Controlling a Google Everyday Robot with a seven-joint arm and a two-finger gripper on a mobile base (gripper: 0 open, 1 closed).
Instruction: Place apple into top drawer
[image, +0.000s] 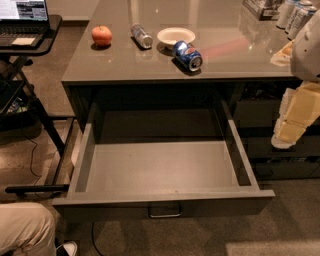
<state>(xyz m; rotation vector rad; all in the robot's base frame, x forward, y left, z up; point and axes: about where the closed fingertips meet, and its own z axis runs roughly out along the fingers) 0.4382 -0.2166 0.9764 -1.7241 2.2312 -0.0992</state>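
Apple (101, 35) rests at the far left of the counter (235, 62), well apart from the open top drawer (160, 167) below. It is probably firm, smooth and light, so grasp it across its widest girth. The gripper (291, 127) hangs at the right, beside the drawer; it is open.

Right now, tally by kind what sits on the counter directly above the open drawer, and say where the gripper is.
Apple: 1
Cans lying on their sides: 2, the silver can and the blue soda can
White bowl: 1
Total: 4
Gripper: at the right, beside the open top drawer.
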